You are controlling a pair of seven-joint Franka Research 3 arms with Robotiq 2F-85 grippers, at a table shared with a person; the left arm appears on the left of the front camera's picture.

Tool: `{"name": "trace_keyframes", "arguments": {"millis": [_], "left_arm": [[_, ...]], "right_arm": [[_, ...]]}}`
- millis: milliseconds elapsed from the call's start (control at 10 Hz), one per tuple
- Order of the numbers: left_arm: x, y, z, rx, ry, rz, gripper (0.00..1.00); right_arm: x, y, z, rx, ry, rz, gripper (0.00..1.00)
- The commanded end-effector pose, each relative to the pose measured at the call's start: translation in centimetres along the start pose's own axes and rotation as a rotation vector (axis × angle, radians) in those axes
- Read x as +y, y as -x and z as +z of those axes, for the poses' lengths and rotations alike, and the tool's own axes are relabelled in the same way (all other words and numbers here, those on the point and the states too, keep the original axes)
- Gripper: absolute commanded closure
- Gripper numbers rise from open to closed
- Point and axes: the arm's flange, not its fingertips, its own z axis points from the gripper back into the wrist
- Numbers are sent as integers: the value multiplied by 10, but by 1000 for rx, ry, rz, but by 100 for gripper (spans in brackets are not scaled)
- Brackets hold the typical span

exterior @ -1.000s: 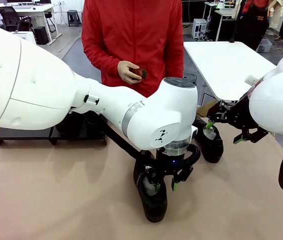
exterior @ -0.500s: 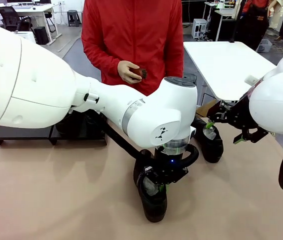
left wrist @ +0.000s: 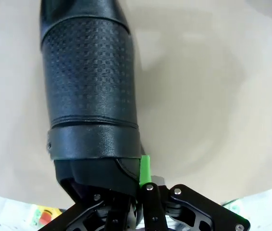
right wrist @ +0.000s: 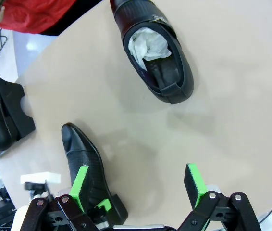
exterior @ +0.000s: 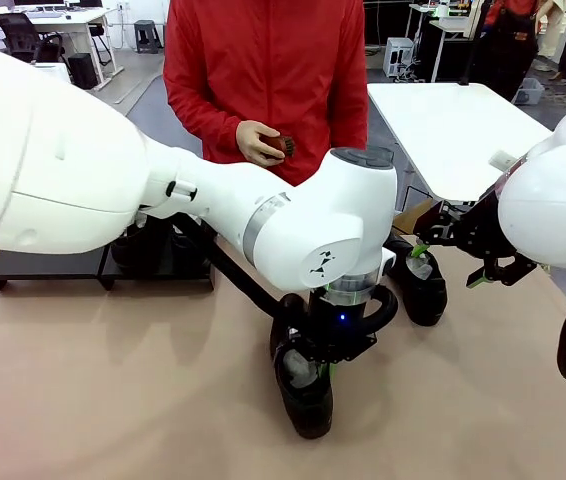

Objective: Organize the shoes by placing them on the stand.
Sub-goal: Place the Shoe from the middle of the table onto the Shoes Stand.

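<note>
front / left end effector: clamped on heel end of near shoe; fingers mostly hidden under the wrist
front / right end effector: fingers apart, holding nothing, clear of second shoe
front / stand: far-left of desk, well apart from both shoes; right part blocked by left arm
front / person: red jacket, far side; hand holds small brown brush
front / surface, room: plain beige desk; white desks and office chairs behind
left wrist / near shoe: embossed black leather, toe cut off by top edge
left wrist / left end effector: one green pad on the heel rim, other finger hidden behind shoe
right wrist / right end effector: pads wide apart over bare desk
right wrist / second shoe: upright, white paper in opening, toe cut off at top
right wrist / near shoe: heel end hidden behind a finger
right wrist / stand: at left edge, mostly cut off
</note>
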Motion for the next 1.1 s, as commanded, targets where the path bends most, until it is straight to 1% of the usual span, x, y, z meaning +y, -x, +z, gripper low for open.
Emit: {"name": "trace_keyframes", "arguments": {"millis": [0, 100, 200, 300, 400, 600, 700, 800, 900, 1000], "left_arm": [[28, 20, 40, -116, 26, -107, 100], [41, 25, 64, -205, 62, -189, 100], [62, 21, 89, -273, 64, -191, 100], [84, 19, 112, -368, 47, -183, 100], [107, 18, 134, -415, 40, -186, 100], [153, 16, 177, -531, -13, -211, 100], [174, 13, 192, -541, -46, -211, 100], [196, 11, 204, -530, -78, -205, 100], [215, 8, 209, -512, -55, -196, 100], [229, 8, 209, -519, 6, -169, 100]], "right_arm": [[-1, -2, -1, 2, -19, 13, 0], [-1, -2, -1, 2, -19, 13, 0], [-1, -2, -1, 2, -19, 13, 0], [-1, -2, -1, 2, -19, 13, 0], [-1, -2, -1, 2, -19, 13, 0], [-1, -2, -1, 2, -19, 13, 0], [-1, -2, -1, 2, -19, 13, 0], [-1, -2, -1, 2, -19, 13, 0], [-1, -2, -1, 2, -19, 13, 0], [-1, -2, -1, 2, -19, 13, 0]]}}
